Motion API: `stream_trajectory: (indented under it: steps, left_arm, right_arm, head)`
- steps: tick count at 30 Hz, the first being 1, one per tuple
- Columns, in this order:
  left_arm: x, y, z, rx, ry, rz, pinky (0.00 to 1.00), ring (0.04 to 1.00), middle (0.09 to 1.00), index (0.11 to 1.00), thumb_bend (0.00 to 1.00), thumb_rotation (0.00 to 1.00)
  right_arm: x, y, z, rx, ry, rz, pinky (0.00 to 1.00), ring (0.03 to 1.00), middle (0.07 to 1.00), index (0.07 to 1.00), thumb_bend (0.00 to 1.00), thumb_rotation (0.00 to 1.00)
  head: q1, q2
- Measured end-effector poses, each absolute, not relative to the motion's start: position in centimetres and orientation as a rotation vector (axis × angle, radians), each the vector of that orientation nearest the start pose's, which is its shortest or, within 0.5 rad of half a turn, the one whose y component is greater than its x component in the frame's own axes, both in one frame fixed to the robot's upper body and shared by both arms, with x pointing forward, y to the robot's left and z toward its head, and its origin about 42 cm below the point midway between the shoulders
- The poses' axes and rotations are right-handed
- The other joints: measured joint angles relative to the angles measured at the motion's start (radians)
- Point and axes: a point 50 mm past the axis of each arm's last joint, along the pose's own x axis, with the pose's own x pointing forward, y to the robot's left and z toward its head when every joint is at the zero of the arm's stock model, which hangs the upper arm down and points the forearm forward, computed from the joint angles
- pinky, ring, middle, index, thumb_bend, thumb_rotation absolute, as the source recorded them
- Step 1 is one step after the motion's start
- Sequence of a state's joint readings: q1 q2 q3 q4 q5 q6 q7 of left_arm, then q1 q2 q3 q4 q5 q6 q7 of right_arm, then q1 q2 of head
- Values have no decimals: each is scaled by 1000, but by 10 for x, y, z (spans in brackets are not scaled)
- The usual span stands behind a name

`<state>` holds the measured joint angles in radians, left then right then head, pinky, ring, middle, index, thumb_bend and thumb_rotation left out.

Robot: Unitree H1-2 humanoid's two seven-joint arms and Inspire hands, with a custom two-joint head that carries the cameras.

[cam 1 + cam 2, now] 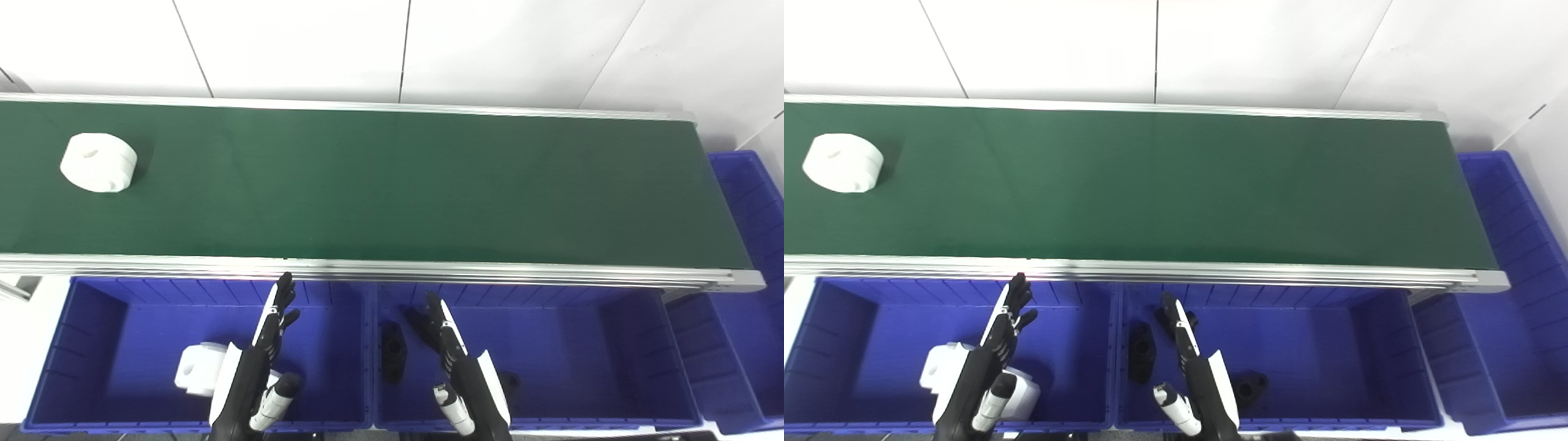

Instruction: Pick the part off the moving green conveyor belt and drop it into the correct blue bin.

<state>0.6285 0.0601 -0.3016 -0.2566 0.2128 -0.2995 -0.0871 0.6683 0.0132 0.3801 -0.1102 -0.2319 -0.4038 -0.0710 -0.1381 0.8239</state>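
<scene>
Over the two blue plastic bins below the belt's near rail, both hands wait with fingers extended and spread, holding nothing. Left hand (260, 361): black-and-white, palm turned inward, fingertips (285, 285) reaching up almost to the aluminium near rail (490, 272), thumb low and apart from the fingers. Right hand (456, 367): mirrored pose, fingers angled up and toward the left, also short of the rail. Neither touches a bin wall or the belt.

Beneath the left hand lies the left blue bin (92, 331), holding two white blocky parts, one with a round hole (199, 367), partly hidden by the forearm. Beneath the right hand lies the middle blue bin (612, 343), holding three black parts (393, 352); the third, by the wrist, shows more fully in the right eye view (1249, 386). A third blue bin (747, 202) stands past the belt's right end.

The task's thing, a white rounded cylindrical part with a top recess (98, 162), sits on the green conveyor belt (398, 184) near its far-left corner, well apart from both hands.

Risks, as judged: the part lies toward the far edge, so a late or shallow reach could miss it as the belt moves; its smooth, rounded sides may slip from a fingertip hold; a hand rising from bin level could catch the near rail. By colour, the left bin appears the likely match; release over the middle bin would missort.
</scene>
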Motion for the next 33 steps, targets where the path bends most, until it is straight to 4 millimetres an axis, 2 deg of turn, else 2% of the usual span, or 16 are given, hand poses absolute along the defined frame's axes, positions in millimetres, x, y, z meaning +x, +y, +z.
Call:
stream_trajectory:
  steps: [1,3,4,5,6,7,9,11,13,17,20,27,28,31,33]
  left_arm:
    - [69,164,77,120,49,-284,925,990,1000,1000,904,994]
    - [69,163,75,118,52,-286,919,990,1000,1000,915,986]
    - [68,163,72,117,53,-289,916,991,1000,1000,920,978]
    - [68,162,69,115,54,-293,909,988,1000,1000,922,966]
    - [67,161,63,114,66,-297,908,987,1000,1000,921,965]
    - [66,161,59,113,75,-299,904,983,1000,1000,921,967]
    - [63,159,48,113,94,-303,886,969,1000,1000,917,967]
    - [62,157,40,130,103,-305,858,950,998,1000,886,963]
    - [63,154,35,139,99,-302,865,953,1000,1000,860,956]
    - [71,139,29,122,93,-314,855,954,1000,1000,859,962]
    - [77,134,27,123,78,-332,825,947,1000,1000,862,976]
    - [81,138,26,144,63,-338,810,944,997,1000,858,963]
    - [81,138,26,147,60,-341,800,935,985,1000,829,956]
    - [80,139,30,155,36,-343,769,918,973,1000,801,917]
    - [82,140,44,157,-19,-352,749,905,962,1000,818,904]
  right_arm:
    - [46,-128,53,-29,94,176,1000,1000,1000,1000,889,1000]
    - [45,-129,52,-16,99,171,1000,1000,1000,1000,882,1000]
    - [44,-129,49,-9,107,169,1000,1000,1000,1000,880,998]
    - [43,-128,46,-7,119,170,1000,1000,1000,1000,885,989]
    - [42,-129,41,-3,136,171,1000,1000,1000,1000,886,988]
    - [41,-129,36,0,150,175,1000,1000,1000,1000,888,989]
    - [43,-133,35,-4,142,179,1000,1000,1000,1000,887,997]
    - [45,-140,30,-13,139,177,1000,1000,1000,1000,902,1000]
    - [48,-148,23,-23,156,179,1000,1000,1000,1000,902,1000]
    - [49,-156,20,4,167,192,1000,1000,1000,1000,877,991]
    - [51,-161,20,58,171,197,1000,1000,1000,1000,863,929]
    - [59,-166,21,141,160,187,1000,1000,1000,1000,862,900]
    - [60,-164,21,146,158,190,1000,1000,1000,1000,858,887]
    - [62,-160,19,165,160,189,1000,1000,1000,1000,837,868]
    - [62,-158,19,174,158,188,1000,1000,1000,1000,836,861]
  head:
    - [5,0]
    - [23,-40]
    - [49,-81]
    - [63,-101]
    - [63,-101]
    - [113,-152]
    - [114,-152]
    - [156,-190]
    - [240,-239]
    - [267,-250]
    - [284,-267]
    - [299,-279]
    - [299,-279]
    - [314,-282]
    - [321,-279]
